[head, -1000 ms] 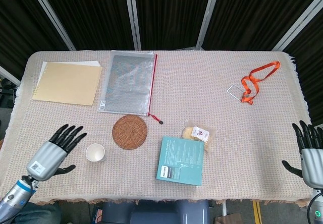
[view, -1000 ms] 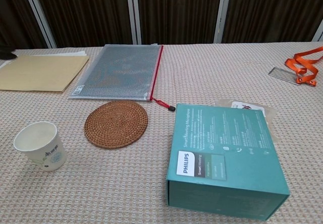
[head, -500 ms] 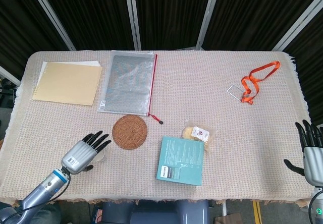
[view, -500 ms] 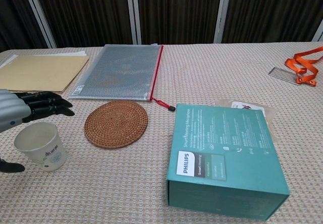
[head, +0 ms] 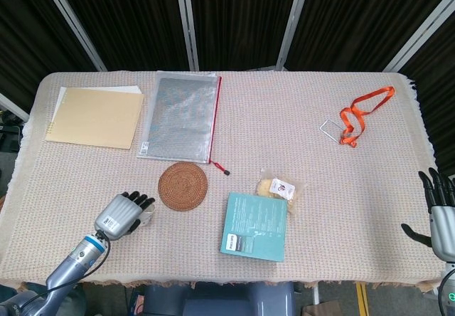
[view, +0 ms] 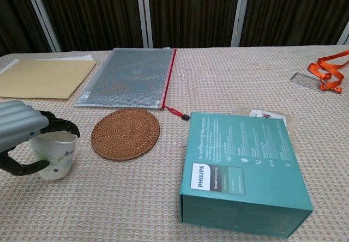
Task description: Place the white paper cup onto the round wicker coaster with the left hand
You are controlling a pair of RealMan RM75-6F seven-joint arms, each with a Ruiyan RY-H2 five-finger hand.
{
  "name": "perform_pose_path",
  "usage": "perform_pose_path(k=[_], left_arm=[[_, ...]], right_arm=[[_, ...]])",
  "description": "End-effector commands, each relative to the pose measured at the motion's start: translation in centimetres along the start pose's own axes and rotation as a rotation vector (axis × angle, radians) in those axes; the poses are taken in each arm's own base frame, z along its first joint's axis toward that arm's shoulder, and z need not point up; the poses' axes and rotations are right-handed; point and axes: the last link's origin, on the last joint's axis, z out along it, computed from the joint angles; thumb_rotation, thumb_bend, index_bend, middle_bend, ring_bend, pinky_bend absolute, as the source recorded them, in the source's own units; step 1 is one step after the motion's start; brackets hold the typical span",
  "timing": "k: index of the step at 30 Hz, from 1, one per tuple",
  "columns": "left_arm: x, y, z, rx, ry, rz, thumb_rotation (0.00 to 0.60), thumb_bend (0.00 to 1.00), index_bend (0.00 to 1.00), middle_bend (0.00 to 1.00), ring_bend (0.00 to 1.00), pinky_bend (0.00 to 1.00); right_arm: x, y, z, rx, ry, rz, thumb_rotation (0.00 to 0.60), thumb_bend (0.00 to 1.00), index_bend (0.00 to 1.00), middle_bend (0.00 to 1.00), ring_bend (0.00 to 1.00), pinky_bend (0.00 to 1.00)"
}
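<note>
chest view: left hand (view: 22, 138) now wrapped around cup (view: 54, 157), fingers over rim, thumb at front | half a second ago only beside it | cup on table left of coaster (view: 125, 134), not lifted | right hand (head: 439, 216) open, idle | next: lift

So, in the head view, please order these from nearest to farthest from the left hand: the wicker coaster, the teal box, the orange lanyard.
Measured from the left hand:
1. Wicker coaster, just to its right, slightly farther back.
2. Teal box, further right along the near edge.
3. Orange lanyard, far right, toward the back of the table.
</note>
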Motion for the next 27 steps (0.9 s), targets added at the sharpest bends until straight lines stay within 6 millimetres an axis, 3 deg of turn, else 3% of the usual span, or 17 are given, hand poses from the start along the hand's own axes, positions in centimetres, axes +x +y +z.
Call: perform_pose_path(k=[1, 7, 12, 18, 27], left_arm=[[0.2, 0.2, 0.1, 0.008, 0.002, -0.022, 0.6, 0.45, 0.28, 0.39, 0.33, 0.52], [1.2, 0.1, 0.8, 0.013, 0.018, -0.061, 0.6, 0.44, 0.3, 0.38, 0.33, 0.51], [4.4, 0.2, 2.3, 0.002, 0.132, -0.094, 0.6, 0.44, 0.32, 0.38, 0.33, 0.51], [7.7, 1.1, 5.6, -0.041, 0.267, -0.096, 0.6, 0.41, 0.33, 0.38, 0.33, 0.51], [6.5, 2.8, 9.9, -0.054, 0.251, -0.096, 0.6, 0.41, 0.34, 0.38, 0.33, 0.51]], right_arm=[[-0.1, 0.0, 0.2, -0.002, 0.0, -0.006, 0.6, 0.0, 0.0, 0.0, 0.0, 0.0], [-0.6, 0.0, 0.4, -0.012, -0.016, -0.014, 0.6, 0.0, 0.0, 0.0, 0.0, 0.0], [-0.7, 0.0, 0.6, -0.018, -0.019, -0.016, 0.6, 0.0, 0.0, 0.0, 0.0, 0.0], [-1.2, 0.2, 1.0, -0.036, -0.036, -0.028, 0.6, 0.0, 0.0, 0.0, 0.0, 0.0], [-1.6, 0.9, 1.7, -0.068, -0.051, -0.029, 0.6, 0.0, 0.0, 0.0, 0.0, 0.0]])
